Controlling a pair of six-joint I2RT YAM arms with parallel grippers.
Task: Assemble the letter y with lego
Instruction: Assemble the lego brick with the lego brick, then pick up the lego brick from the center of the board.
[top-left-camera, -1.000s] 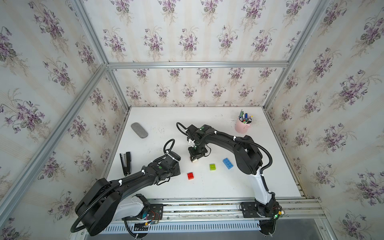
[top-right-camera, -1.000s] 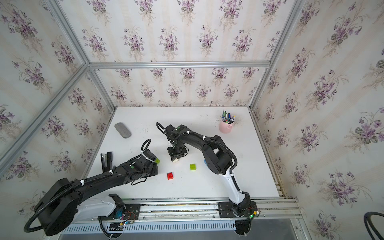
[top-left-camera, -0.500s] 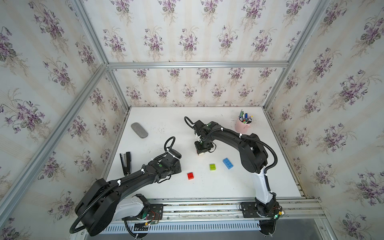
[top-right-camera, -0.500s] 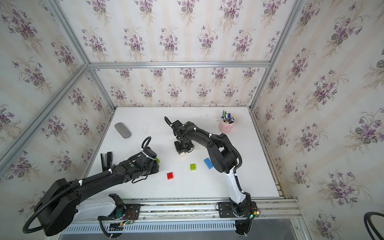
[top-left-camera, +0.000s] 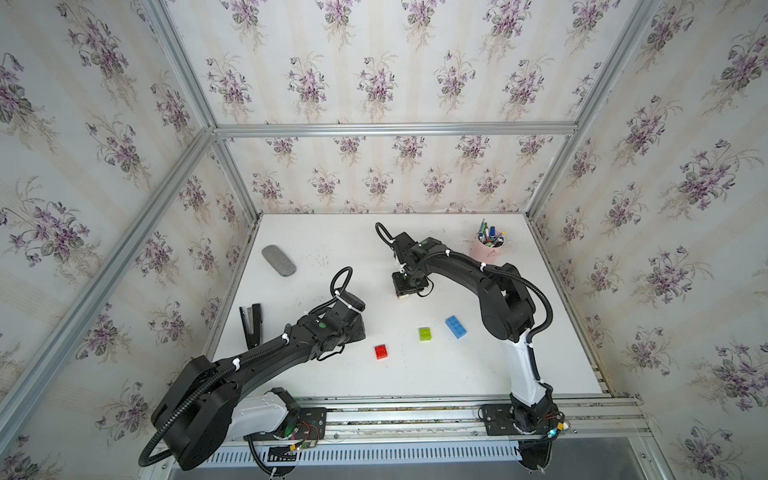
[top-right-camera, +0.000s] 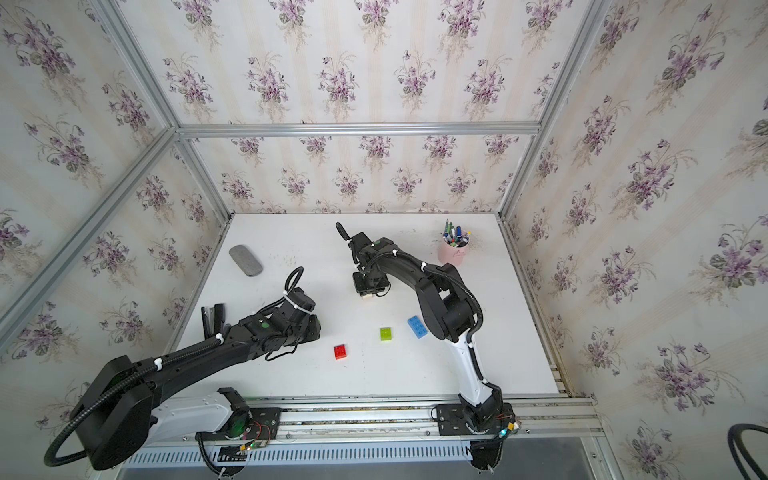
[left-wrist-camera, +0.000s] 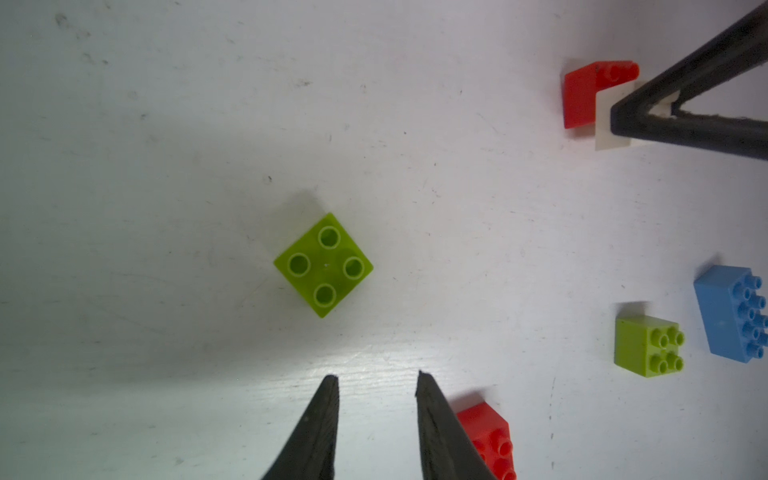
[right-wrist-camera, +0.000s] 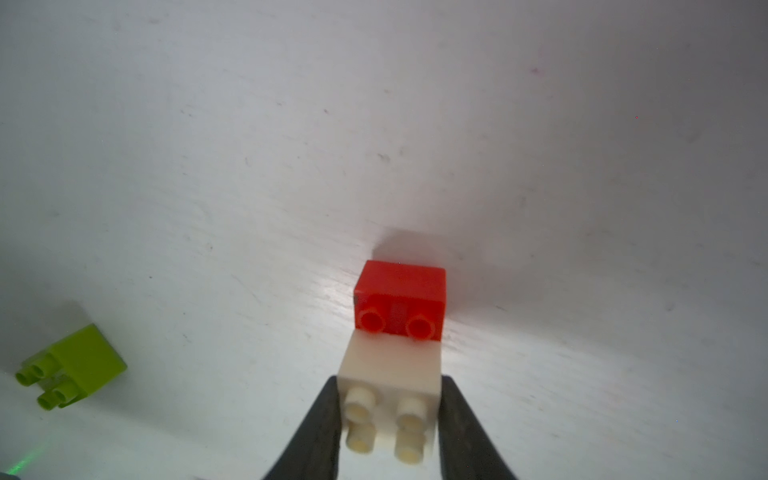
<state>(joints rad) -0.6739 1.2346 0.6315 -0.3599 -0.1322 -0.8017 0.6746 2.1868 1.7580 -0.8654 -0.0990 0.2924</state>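
Right hand shifted, white brick between fingers (grip unclear); left hand parted, empty; cup holds pens.

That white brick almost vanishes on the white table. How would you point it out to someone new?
Find the pink pen cup at the table's far corner; the right arm curves past it down to the right gripper. Between its black fingers, touching a red brick, lies the white brick, the only pale one among red, green and blue.

bare table around green brick, red brick just beside left hand
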